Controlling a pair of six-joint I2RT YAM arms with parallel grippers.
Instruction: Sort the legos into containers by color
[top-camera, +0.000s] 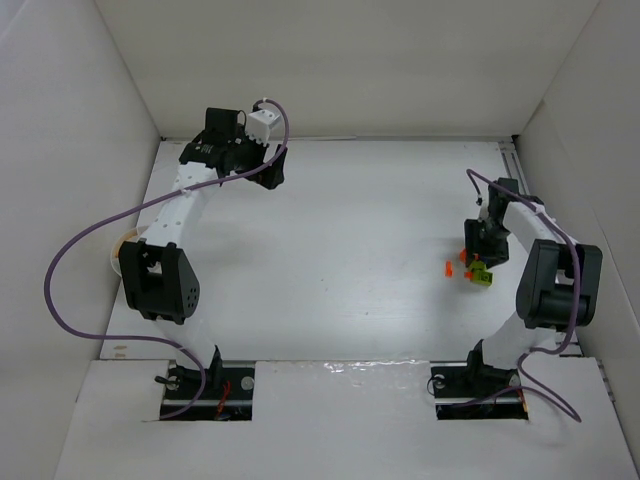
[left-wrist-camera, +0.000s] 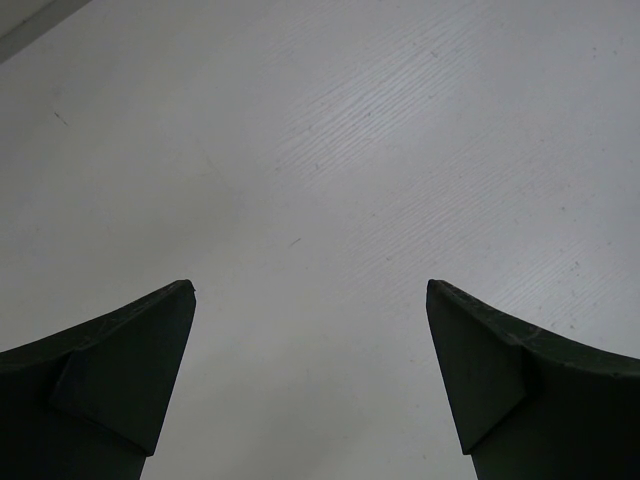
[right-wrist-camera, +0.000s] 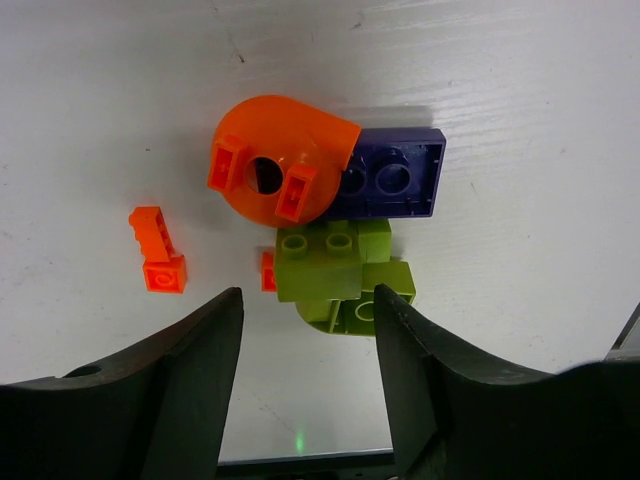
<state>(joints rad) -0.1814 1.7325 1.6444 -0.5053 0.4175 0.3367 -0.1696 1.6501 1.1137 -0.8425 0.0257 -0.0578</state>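
Legos are lying bunched just beyond the right gripper, its fingers half open, gripping nothing. Left gripper is gaping wide, empty

legos: near worktop's right edge | round orange piece touching purple brick | green bricks beside | small orange brick apart

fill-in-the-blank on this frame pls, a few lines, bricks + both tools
1. The left tool stands wide ___ over bare floor.
2. The round orange piece covers one end of a flat plate coloured ___.
3. The brick nearest the right tool is ___.
4. In the right wrist view, the small loose orange brick lies to the ___ of that round piece.
Missing: open; purple; green; left.
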